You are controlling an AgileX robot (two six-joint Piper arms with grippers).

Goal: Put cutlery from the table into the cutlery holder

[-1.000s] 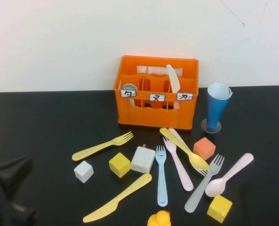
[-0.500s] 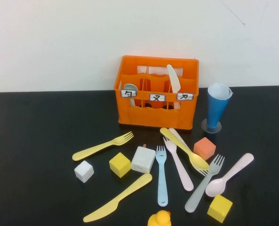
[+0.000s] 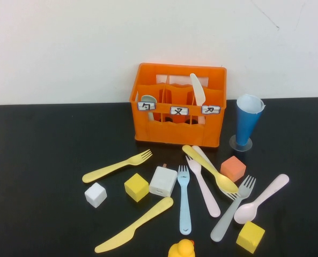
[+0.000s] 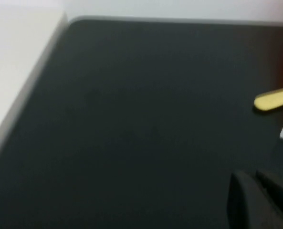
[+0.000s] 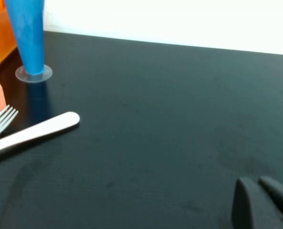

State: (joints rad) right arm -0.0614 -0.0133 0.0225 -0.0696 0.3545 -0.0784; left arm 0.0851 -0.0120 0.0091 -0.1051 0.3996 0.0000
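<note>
I see the cutlery holder (image 3: pixel 178 110) upper centre, three white labels reading 勺, 叉, 刀; left gripper (image 4: pixel 261 200) and right gripper (image 5: pixel 264 202) fingers together, low in wrist frames.

The only writing here sits on the front wall of the orange cutlery holder (image 3: pixel 177 107): three small white labels, each bearing one black character. The left label (image 3: pixel 146 106) looks like 勺, the middle label (image 3: pixel 179 111) like 叉 and the right label (image 3: pixel 211 110) like 刀, though the strokes are small and I can't be fully sure. Nothing else carries any readable text, brand or number.
</note>
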